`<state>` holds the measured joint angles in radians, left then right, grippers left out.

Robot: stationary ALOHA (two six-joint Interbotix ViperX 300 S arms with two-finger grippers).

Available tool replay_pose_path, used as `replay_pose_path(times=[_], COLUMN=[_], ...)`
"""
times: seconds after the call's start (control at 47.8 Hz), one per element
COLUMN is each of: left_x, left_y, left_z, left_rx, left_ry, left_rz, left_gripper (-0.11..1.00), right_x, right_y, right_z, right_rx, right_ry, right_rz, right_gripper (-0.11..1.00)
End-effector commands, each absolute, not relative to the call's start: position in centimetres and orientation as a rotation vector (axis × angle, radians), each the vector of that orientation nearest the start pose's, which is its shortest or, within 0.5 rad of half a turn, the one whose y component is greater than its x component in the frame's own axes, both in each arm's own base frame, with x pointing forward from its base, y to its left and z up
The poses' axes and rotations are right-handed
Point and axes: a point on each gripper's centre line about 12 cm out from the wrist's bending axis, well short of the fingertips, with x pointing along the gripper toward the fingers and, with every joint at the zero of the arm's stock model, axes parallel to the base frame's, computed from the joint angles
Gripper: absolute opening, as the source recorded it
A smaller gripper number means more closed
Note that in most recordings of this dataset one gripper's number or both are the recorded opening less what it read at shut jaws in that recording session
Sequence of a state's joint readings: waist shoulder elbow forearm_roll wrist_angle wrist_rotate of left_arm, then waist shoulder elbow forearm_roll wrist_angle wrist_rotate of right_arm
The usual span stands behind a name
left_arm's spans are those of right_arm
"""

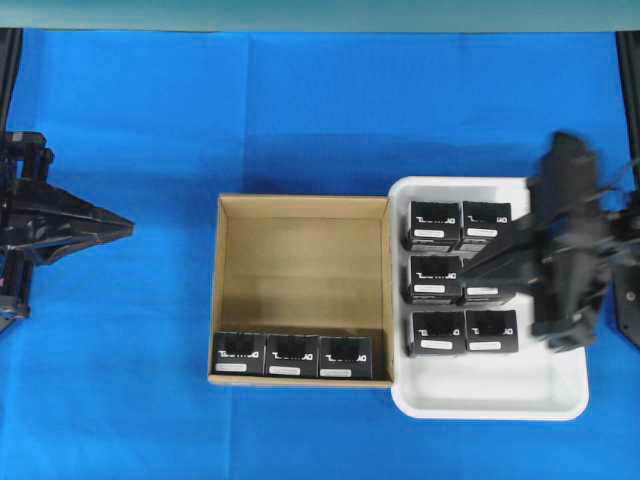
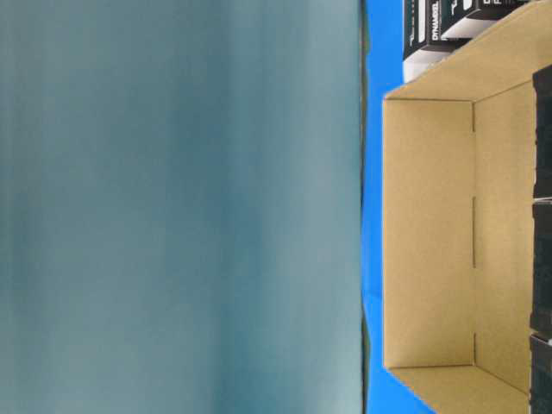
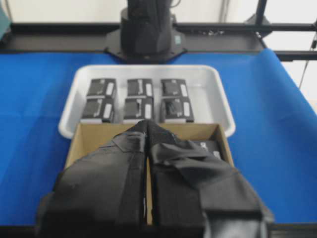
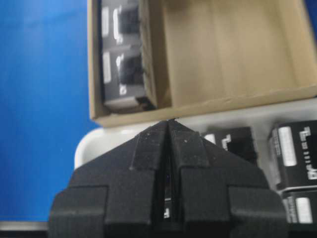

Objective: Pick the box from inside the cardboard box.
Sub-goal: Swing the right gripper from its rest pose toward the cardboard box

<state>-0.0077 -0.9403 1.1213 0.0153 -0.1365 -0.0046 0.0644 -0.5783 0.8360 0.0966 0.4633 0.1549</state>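
Blue-covered bench (image 1: 150, 380) w/ cardboard box (image 1: 300, 205): 3 black boxes (image 1: 291, 354) in a row along its near wall. White tray (image 1: 500, 395) beside it: 6 more, 2 per row. Left tool (image 1: 125, 227) shut, empty, well apart. Right tool (image 1: 470, 272) shut, empty, over tray.

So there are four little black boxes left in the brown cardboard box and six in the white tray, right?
Not quite: the cardboard box holds three black boxes, in a row along one wall, not four. The overhead view shows it. The white tray does hold six.
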Motion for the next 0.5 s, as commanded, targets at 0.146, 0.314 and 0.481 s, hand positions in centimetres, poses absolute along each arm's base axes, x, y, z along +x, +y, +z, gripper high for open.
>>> replay_pose_path(times=[0.146,0.314,0.481], left_x=[20.8,20.9,20.9], left_y=[-0.2,-0.2,-0.2], left_z=[30.3,30.1,29.7], left_rx=[0.015,0.017,0.016], left_ry=[0.02,0.029,0.069], left_rz=[-0.012,-0.012,-0.011], left_gripper=[0.01,0.01,0.01], right_x=[30.7,33.0,35.1], right_y=[3.1,3.4,3.4], right_z=[24.3,23.0,21.9], right_rx=[0.21,0.196,0.189], right_ry=[0.947,1.087,1.153], right_rz=[0.016,0.011,0.006], right_gripper=[0.04,0.04,0.04])
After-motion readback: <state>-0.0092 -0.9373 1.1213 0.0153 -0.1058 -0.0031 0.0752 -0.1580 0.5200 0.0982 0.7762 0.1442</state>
